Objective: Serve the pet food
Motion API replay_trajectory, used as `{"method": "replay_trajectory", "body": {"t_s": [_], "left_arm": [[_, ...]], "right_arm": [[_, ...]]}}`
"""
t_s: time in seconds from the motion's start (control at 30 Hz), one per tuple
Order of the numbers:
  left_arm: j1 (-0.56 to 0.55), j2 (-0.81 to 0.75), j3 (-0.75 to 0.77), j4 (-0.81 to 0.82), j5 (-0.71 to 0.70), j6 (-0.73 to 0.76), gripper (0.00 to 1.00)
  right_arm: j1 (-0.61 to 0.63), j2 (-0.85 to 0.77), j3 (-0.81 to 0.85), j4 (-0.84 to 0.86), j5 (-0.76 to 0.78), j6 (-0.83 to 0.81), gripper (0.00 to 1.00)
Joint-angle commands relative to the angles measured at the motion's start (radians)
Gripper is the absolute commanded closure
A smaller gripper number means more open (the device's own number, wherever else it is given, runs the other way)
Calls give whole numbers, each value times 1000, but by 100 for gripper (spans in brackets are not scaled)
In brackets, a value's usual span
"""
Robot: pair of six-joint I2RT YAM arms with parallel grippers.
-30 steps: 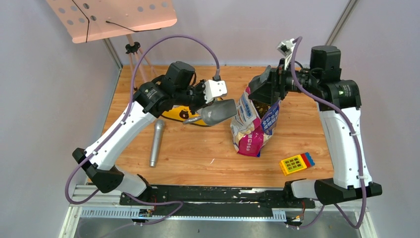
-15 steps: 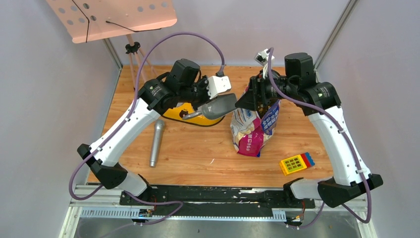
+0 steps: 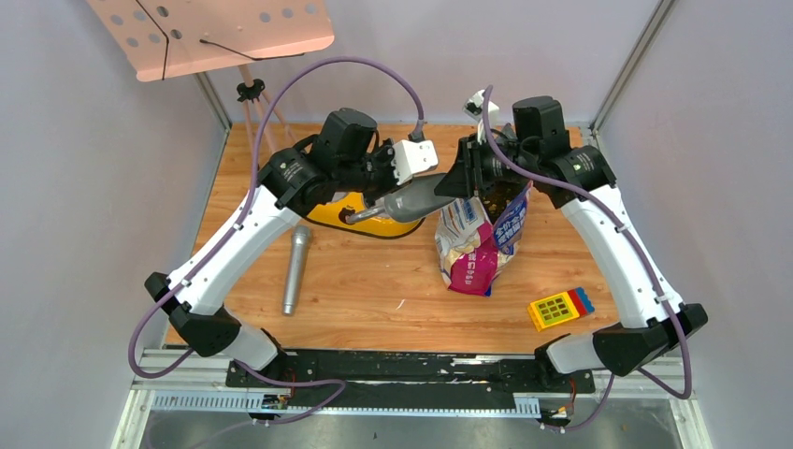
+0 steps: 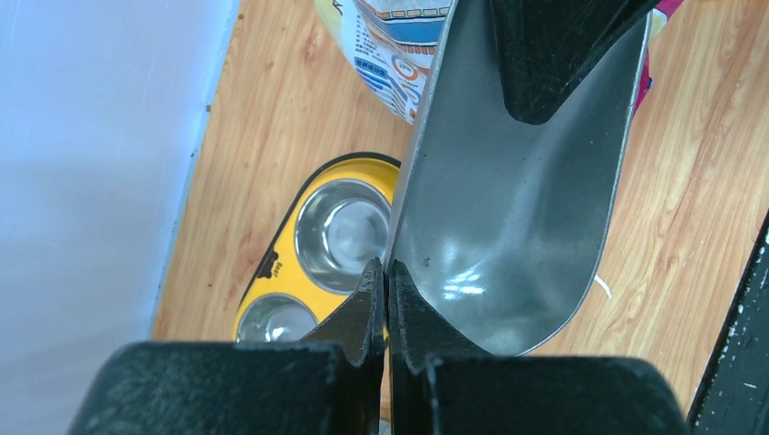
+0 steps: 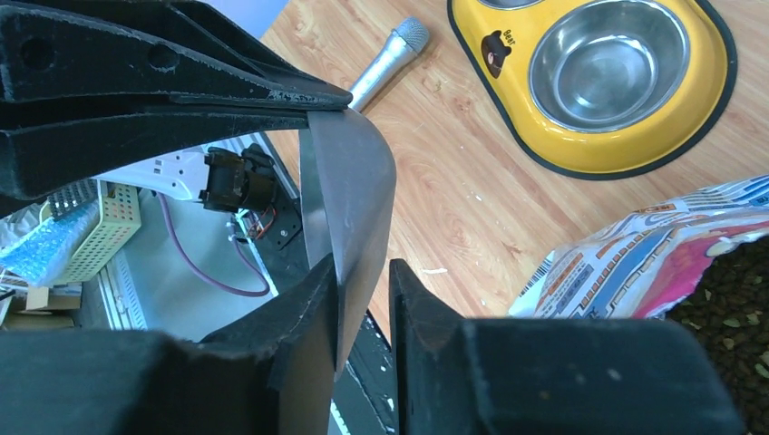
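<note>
A grey metal scoop [image 3: 418,197] hangs empty over the table between the yellow double-bowl feeder [image 3: 338,214] and the open cat food bag [image 3: 475,245]. My left gripper [image 3: 391,193] is shut on the scoop's side rim [image 4: 508,208], jaws pinched together [image 4: 387,272]. My right gripper [image 3: 451,185] straddles the scoop's front lip [image 5: 354,190]. Its jaws [image 5: 363,265] are narrow, the lip against one finger with a gap to the other. Pet food [image 3: 501,198] shows dark brown inside the bag's mouth [image 5: 725,308]. Both feeder bowls [image 5: 594,63] are bare steel.
A silver microphone [image 3: 295,269] lies left of centre, near the feeder. A yellow, blue and red toy block [image 3: 559,307] sits at front right. A pink perforated stand [image 3: 210,33] on a tripod overhangs the back left corner.
My right arm swung left from behind the bag to the scoop's tip, and its jaws narrowed around the lip. The left arm with the scoop barely shifted.
</note>
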Motion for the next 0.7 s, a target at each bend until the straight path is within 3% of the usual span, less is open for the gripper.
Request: {"method": "replay_trajectory", "body": {"t_s": [0.0,0.07,0.13,0.17,0.2,0.23,0.3,0.43,0.57,0.67], "left_arm": [[-5,-33,36,51,42,-10,100],[-5,-34,35,53,46,-12,100],[-5,-33,34,61,48,-22,100],[-5,-32,32,64,42,-26,98],[-5,-30,33,70,36,-39,90],[-5,-28,34,76,11,-66,68],[-3,-32,33,107,-46,-121,38],[70,-95,-3,193,-15,-266,14],[252,-140,-48,253,183,-509,9],[403,-126,-55,241,505,-687,12]], "right_arm": [[5,2,-3,54,24,26,75],[6,4,-9,56,25,25,77],[6,5,-8,57,11,15,99],[6,4,-7,59,5,10,100],[4,3,-4,59,-4,1,100],[1,2,1,59,-13,-6,100],[-13,-3,12,56,-33,-18,100],[-58,-9,52,22,-89,-22,100],[-96,-36,68,22,-145,-26,100],[-159,-56,63,48,-212,5,100]]}}
